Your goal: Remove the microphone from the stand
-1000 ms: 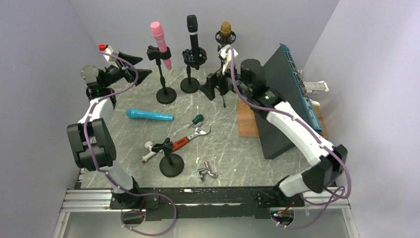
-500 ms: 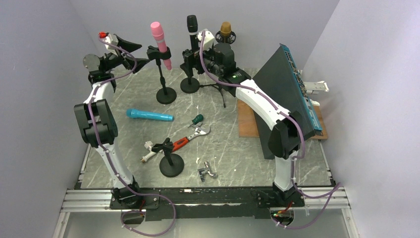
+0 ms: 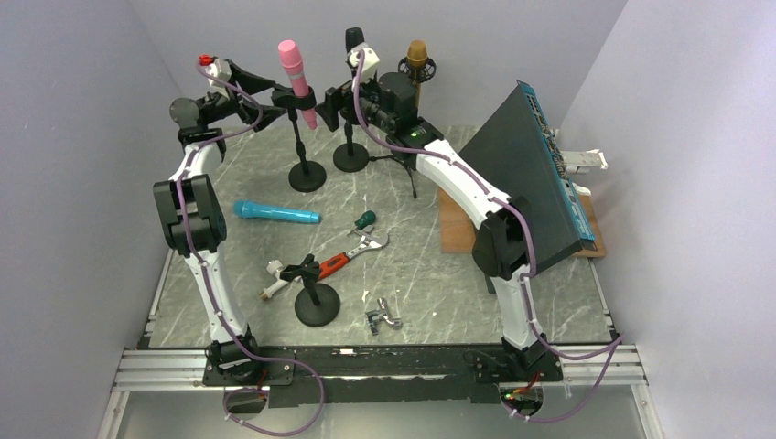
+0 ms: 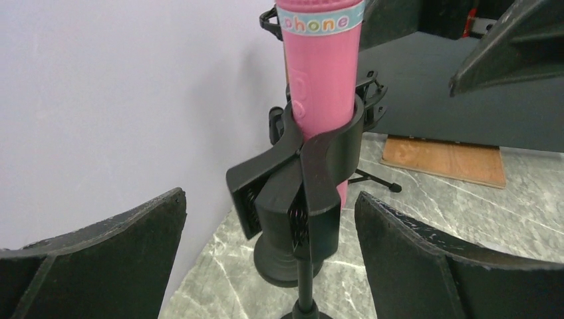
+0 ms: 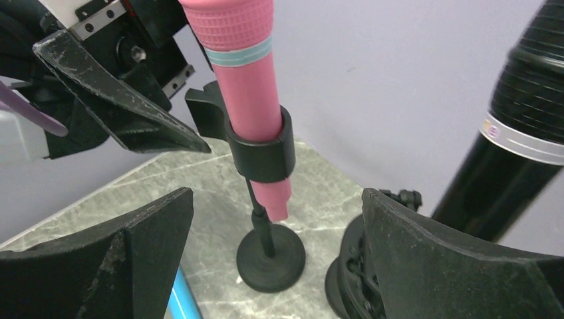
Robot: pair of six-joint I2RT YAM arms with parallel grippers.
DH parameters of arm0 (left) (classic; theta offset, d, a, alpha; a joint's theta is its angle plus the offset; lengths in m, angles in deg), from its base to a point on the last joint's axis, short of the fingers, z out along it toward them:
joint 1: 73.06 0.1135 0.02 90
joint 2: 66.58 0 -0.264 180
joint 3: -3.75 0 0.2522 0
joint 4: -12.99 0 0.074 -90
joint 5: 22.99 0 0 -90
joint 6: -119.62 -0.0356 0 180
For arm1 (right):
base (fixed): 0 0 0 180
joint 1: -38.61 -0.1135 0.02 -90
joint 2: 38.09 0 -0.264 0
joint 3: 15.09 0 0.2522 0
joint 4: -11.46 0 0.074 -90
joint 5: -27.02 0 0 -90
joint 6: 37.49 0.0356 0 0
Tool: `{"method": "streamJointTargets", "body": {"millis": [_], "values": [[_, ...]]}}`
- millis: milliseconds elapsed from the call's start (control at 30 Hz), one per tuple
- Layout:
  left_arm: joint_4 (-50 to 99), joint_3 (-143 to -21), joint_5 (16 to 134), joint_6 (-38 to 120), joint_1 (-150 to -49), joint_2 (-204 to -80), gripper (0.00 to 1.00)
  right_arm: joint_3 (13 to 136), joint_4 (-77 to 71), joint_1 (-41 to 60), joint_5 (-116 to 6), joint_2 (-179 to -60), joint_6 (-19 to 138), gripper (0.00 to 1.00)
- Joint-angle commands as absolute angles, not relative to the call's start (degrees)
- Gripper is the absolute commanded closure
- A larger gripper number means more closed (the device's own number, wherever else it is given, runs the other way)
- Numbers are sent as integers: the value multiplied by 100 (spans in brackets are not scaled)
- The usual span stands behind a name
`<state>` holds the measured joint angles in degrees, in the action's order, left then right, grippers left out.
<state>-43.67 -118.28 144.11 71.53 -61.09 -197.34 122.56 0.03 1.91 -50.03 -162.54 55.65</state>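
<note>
A pink microphone (image 3: 295, 78) stands upright in a black clip (image 3: 299, 97) on a round-based stand (image 3: 307, 175) at the back left. My left gripper (image 3: 272, 95) is open just left of the clip. In the left wrist view the clip (image 4: 306, 186) and the microphone (image 4: 320, 73) stand between and beyond its fingers (image 4: 100, 266), untouched. My right gripper (image 3: 335, 97) is open just right of the microphone. In the right wrist view the microphone (image 5: 246, 80) and the stand base (image 5: 271, 256) lie ahead between its fingers (image 5: 452, 266).
A black microphone (image 3: 354, 38) on its stand and a gold one (image 3: 417, 53) stand right of the pink one. A blue microphone (image 3: 274, 213), a wrench (image 3: 352, 252), a small stand (image 3: 316, 302) and a metal part (image 3: 382, 317) lie nearer. A dark panel (image 3: 531, 174) leans at right.
My right gripper has swung left from the gold microphone, past the black one, up to the pink microphone. My left gripper has moved right up to the clip.
</note>
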Motion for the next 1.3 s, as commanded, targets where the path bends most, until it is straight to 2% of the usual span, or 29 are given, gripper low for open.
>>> {"method": "streamJointTargets", "body": {"millis": [0,133,400,500,600,800,867,900,967,1000,1167,1267], "values": [[-4845,-12288,14600,7458,-6275,-19864,1,12802,548,122,-4995,-16530,5739,2],[-5045,-12252,14539,7646,-6300,-19891,1,13005,546,83,-5003,-16707,5644,2],[-5884,-11781,14422,8219,-6269,-19697,12,13411,790,47,-5194,-17079,5315,2],[-5989,-11471,14344,8248,-6271,-19531,22,13714,724,42,-5256,-17308,5130,3],[-6057,-11234,14244,8238,-6263,-19402,37,13727,872,28,-5233,-17351,5112,3],[-6366,-10838,13762,8283,-6264,-19132,47,13833,996,-79,-5113,-17476,4732,4],[-6400,-10787,13741,8301,-6290,-19097,44,13831,1054,-94,-5093,-17489,4743,5],[-6400,-10795,13758,8291,-6313,-19089,37,13832,1086,-101,-5068,-17493,4756,5],[-6306,-10889,13788,8221,-6357,-19113,16,13847,1143,-130,-5027,-17509,4767,5],[-6209,-10987,13810,8181,-6379,-19143,11,13881,1162,-148,-5039,-17539,4753,5],[-6120,-11450,13883,8292,-6444,-19385,10,14086,1279,-206,-5160,-17701,4799,5],[-6049,-11492,13879,8227,-6456,-19395,17,14231,1359,-213,-5332,-17793,4888,6]]}}
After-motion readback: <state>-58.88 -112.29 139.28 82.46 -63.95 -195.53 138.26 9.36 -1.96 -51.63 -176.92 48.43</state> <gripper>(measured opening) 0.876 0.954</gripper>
